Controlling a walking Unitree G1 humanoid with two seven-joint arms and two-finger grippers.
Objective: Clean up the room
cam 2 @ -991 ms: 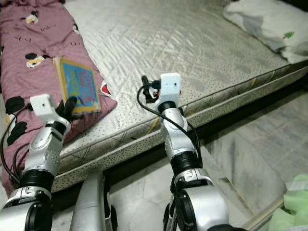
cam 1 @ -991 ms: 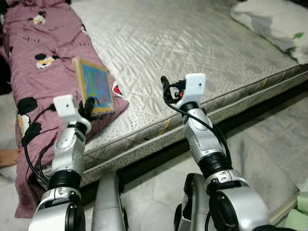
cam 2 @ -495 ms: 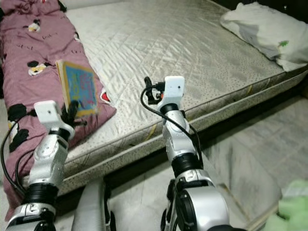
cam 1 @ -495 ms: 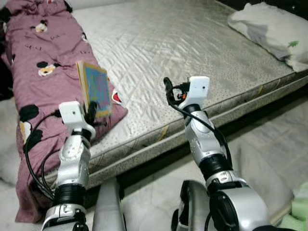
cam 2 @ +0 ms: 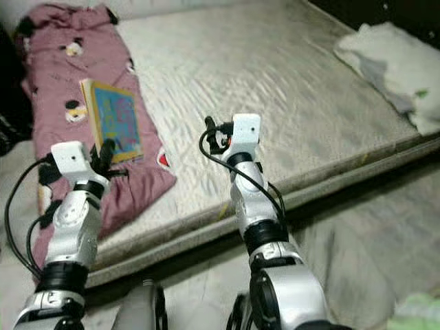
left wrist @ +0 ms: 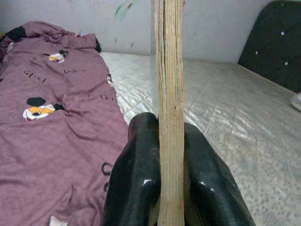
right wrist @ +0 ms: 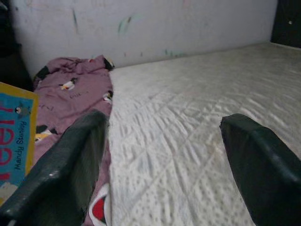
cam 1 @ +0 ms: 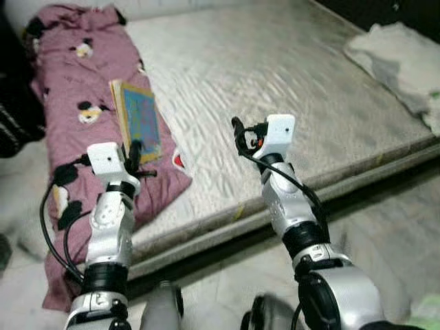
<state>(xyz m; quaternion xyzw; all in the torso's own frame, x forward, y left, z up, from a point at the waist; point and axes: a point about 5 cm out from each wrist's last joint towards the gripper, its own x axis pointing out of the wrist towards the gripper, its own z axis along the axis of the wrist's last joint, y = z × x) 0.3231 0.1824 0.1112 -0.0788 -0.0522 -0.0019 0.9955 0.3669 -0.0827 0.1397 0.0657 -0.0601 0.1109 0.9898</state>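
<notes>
Before me a quilted silver mattress point(cam 1: 275, 75) fills the middle and upper frame. At upper left a mauve blanket point(cam 1: 75, 82) with cartoon prints lies on it, and at upper right a white pillow point(cam 1: 399, 62). Pale stone floor point(cam 1: 385, 220) runs along the lower right. My wrist cameras see a white wall point(right wrist: 141, 23) and a black tufted headboard point(left wrist: 277, 42).

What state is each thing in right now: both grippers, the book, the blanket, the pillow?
left gripper: shut on the book's edge, over the blanket.
right gripper: open, empty, raised over the mattress.
book: closed, clamped by its near edge, cover showing.
purple blanket: rumpled, lying along the mattress and hanging over its edge.
pillow: lying at the mattress's far right corner.
</notes>
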